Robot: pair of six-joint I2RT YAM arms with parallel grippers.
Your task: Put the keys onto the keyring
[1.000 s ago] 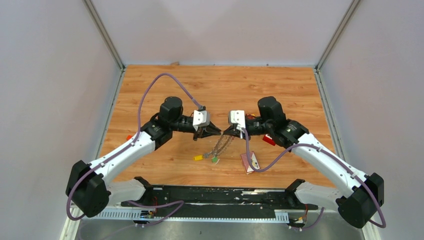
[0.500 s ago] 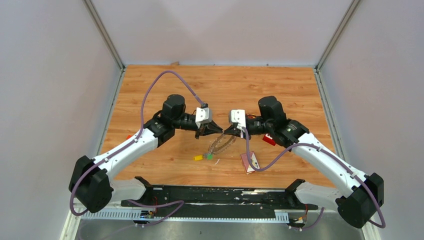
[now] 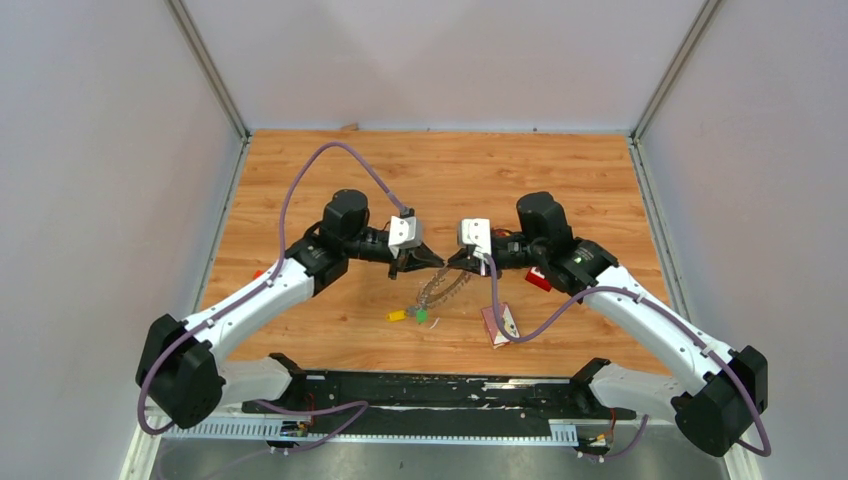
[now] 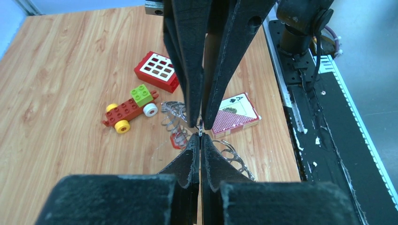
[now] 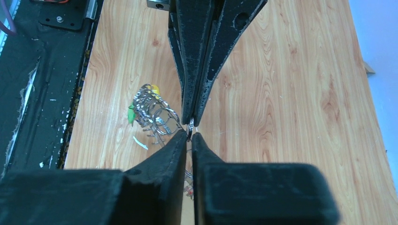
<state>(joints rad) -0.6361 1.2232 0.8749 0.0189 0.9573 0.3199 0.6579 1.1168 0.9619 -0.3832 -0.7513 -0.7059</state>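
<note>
The keyring (image 3: pixel 441 289), a chain of grey metal wire loops, hangs between my two grippers and trails down to the table. My left gripper (image 4: pixel 200 136) is shut on its wire, tip to tip with my right gripper (image 5: pixel 190 135), which is slightly open around the same wire. In the right wrist view the bunch of loops (image 5: pixel 153 114) lies left of the fingertips. A yellow-tagged key (image 3: pixel 397 315) and a green-tagged one (image 3: pixel 421 316) rest on the table at the bunch's low end. A red tag (image 4: pixel 179 139) shows under the wire loops.
A red block with white buttons (image 4: pixel 158 71) and a brick toy car (image 4: pixel 129 108) lie under the right arm. A card deck (image 3: pixel 500 322) sits near the front rail (image 3: pixel 440 395). A small red piece (image 3: pixel 258 274) lies by the left arm.
My left gripper has closed its jaws on the keyring's wire after shifting slightly right. The hanging bunch has drawn up and shortened a little. The right arm has held still.
</note>
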